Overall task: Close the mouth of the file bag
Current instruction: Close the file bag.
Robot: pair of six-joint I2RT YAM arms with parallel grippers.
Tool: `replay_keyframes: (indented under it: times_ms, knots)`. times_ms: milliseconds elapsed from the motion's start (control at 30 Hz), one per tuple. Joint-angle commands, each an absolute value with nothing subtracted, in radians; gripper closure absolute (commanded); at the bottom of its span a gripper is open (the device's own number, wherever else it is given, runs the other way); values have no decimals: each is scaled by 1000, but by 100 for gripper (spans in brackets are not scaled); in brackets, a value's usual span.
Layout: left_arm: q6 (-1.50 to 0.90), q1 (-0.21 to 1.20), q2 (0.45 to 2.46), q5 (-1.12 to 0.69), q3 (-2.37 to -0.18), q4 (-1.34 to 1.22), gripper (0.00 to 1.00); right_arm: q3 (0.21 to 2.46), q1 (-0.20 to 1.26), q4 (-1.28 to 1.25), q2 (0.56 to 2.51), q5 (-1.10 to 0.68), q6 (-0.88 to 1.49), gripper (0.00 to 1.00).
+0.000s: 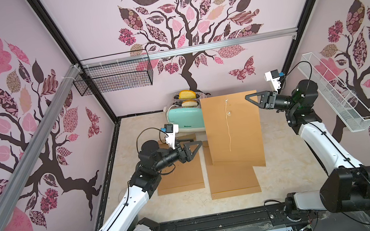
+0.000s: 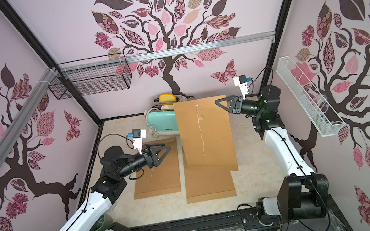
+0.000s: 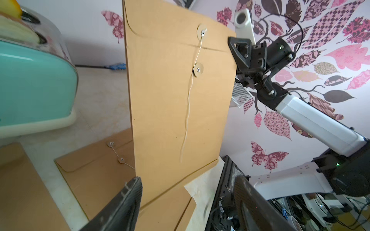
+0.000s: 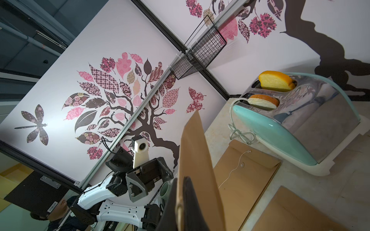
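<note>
The upright file bag (image 1: 234, 133) hides part of the toaster (image 1: 185, 121) and part of one flat bag (image 1: 233, 181). The left arm (image 1: 127, 200) covers a corner of the second flat bag (image 1: 181, 179). There are three bags in all, two bread slices (image 1: 186, 93), and two button discs (image 3: 202, 32) on the raised bag, its string (image 3: 188, 104) hanging loose. The right gripper (image 1: 249, 98) pinches the raised bag's upper side edge. The left gripper (image 1: 196, 143) gapes beside it, holding nothing.

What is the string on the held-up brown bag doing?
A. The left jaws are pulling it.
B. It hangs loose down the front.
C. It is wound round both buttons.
B: the string hangs down the file bag from the top button, its end free.
</note>
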State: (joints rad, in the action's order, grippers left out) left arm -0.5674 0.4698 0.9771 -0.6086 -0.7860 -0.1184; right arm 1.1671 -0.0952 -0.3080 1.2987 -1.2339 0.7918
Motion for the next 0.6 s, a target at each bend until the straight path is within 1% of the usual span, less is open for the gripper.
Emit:
replay_keyframes:
  times_ms: [0, 67, 133, 167, 233, 300, 467, 567]
  knots:
    - [-510, 448, 962, -636, -850, -75, 23, 1213, -91, -267, 1249, -1233, 783, 100]
    - [-490, 433, 967, -670, -873, -72, 23, 1217, -91, -288, 1233, -1242, 812, 100]
    - [-511, 396, 989, -726, -900, -96, 18, 1222, -92, -313, 1220, -1253, 845, 100]
    - [-522, 376, 1007, -776, -908, -133, 17, 1229, -91, -324, 1215, -1258, 861, 100]
    - [-519, 354, 1037, -813, -927, -154, 17, 1241, -92, -366, 1205, -1255, 912, 100]
    - [-495, 349, 1064, -850, -940, -232, 17, 1246, -91, -437, 1195, -1253, 990, 100]
    - [-447, 347, 1128, -904, -1004, -275, 18, 1292, -92, -422, 1167, -1251, 1029, 100]
    - [-457, 347, 1184, -945, -1038, -336, 18, 1290, -85, -468, 1147, -1230, 1089, 100]
